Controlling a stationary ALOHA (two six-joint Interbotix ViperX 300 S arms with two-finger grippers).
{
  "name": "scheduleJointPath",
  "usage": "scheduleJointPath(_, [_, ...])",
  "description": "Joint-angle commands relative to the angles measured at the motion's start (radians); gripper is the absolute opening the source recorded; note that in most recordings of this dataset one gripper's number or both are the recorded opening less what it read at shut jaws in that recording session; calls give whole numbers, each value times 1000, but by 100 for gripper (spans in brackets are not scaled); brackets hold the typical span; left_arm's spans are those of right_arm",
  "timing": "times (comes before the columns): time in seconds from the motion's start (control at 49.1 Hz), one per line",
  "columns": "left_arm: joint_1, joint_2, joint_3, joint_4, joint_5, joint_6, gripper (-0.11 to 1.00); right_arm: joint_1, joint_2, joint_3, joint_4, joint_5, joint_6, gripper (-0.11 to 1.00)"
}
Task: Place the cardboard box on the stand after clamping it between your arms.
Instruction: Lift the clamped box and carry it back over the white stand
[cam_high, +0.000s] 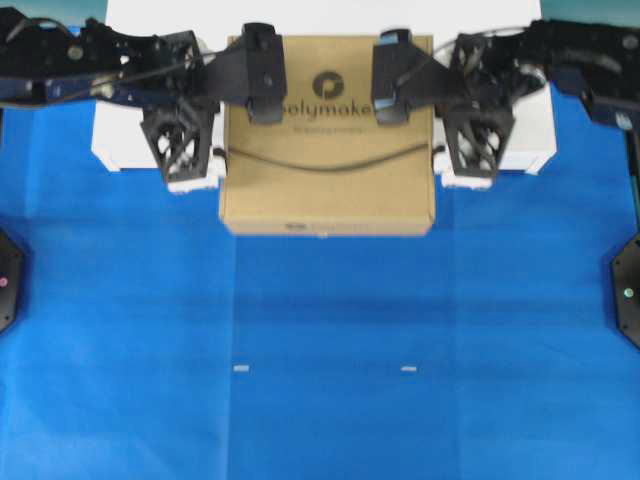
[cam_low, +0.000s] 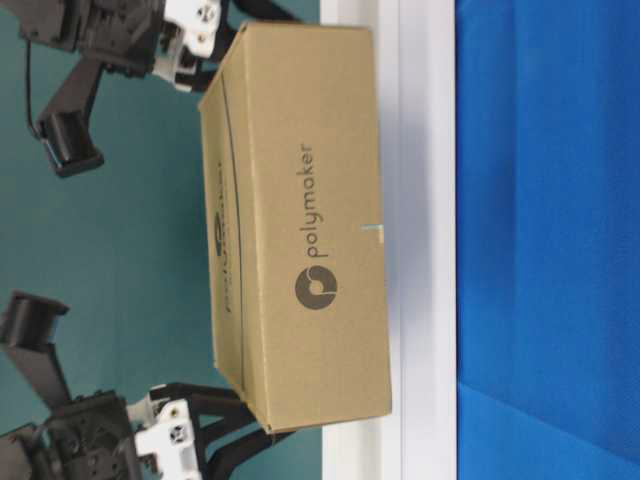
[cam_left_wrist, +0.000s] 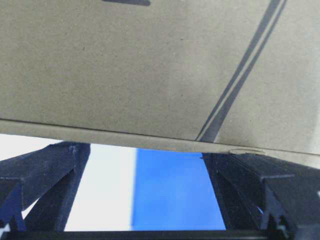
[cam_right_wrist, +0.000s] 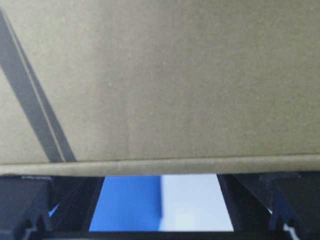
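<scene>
- My left pincer (cam_high: 185, 150) presses against the left side of the cardboard box (cam_high: 328, 180); my right pincer (cam_high: 472, 150) presses the right side. Box is squeezed between the two.
- Both pincers have fingers spread wide. In the left wrist view my fingers (cam_left_wrist: 45, 180) sit apart with the box's side panel (cam_left_wrist: 150, 70) across their tips; same in the right wrist view, fingers (cam_right_wrist: 260, 200) apart and cardboard (cam_right_wrist: 160, 80) right at the tips. Nothing is pinched inside either pincer.
- Box position: far part over the stand (cam_high: 120, 130), near edge hanging out past the stand's near edge over the blue cloth (cam_high: 320, 350) of the tabletop.
- Table-level view: the box (cam_low: 300, 230) appears to sit at the white stand (cam_low: 425, 200); can't tell whether it is fully resting or a touch above it.
- Logo side faces up; the curved dark line (cam_high: 325, 160) runs left to right across the lid.
- Two black camera mounts (cam_high: 262, 70) reach over the box's far half, covering parts of the lettering.
- Surroundings: two small white marks (cam_high: 241, 369) on the cloth, near side, well apart from the box. Black arm bases (cam_high: 627, 290) at the far left and right edges.
</scene>
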Motion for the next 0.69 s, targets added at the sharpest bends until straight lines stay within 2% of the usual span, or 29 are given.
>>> scheduleJointPath(0.0, [-6, 6, -150, -14, -52, -17, 87, 8, 11, -127, 81, -89, 5, 99])
scheduleJointPath(0.163, [28, 44, -209, -12, -46, 26, 87, -41, 37, -144, 114, -92, -71, 99])
scheduleJointPath(0.367, [55, 91, -270, -14, -46, 37, 86, -106, 64, -179, 166, -89, -153, 99])
scheduleJointPath(0.673, [101, 141, -318, -14, -11, 91, 86, -164, 123, -255, 224, -64, -256, 99])
